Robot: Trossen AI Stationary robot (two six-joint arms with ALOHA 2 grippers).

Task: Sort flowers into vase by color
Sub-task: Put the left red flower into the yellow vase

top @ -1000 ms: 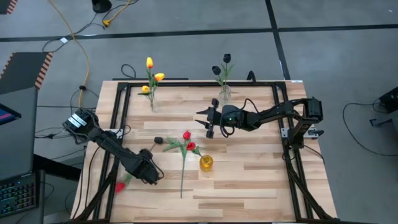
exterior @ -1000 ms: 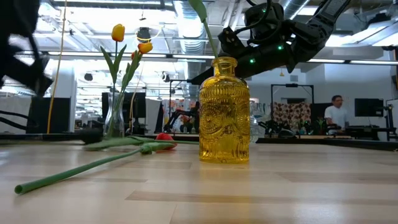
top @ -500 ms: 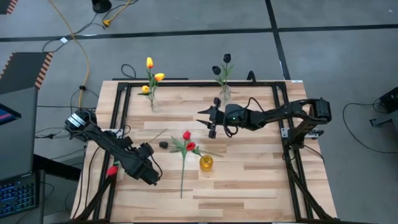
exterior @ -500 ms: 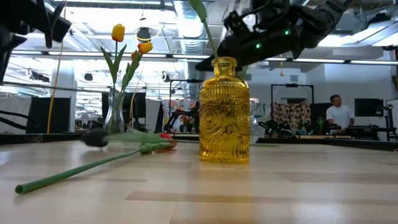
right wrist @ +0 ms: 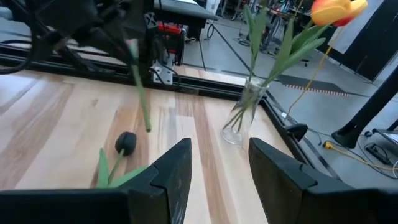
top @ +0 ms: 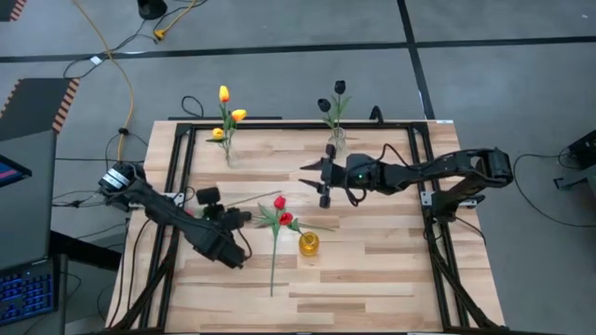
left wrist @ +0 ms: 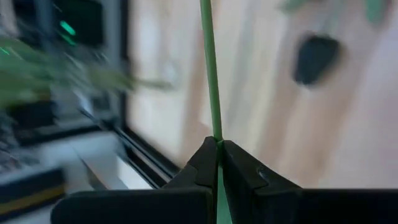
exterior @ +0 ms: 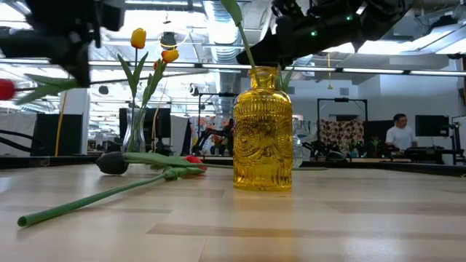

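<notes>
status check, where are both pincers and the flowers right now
Left pincer shut on a red tulip's stem, lifted over the table's left side. Right pincer open, empty, mid-table. Black tulip lying loose on the wood. Nothing blocking the yellow vase.

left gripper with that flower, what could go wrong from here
1. The left gripper is shut on just the thin green stem, so the flower could twist or slip while it is carried.
2. The yellow vase has a narrow neck and already holds a stem; the new stem may miss it or nudge the vase.
3. A black tulip and a red one lie loose on the table beside the vase; a low pass could sweep them.
</notes>
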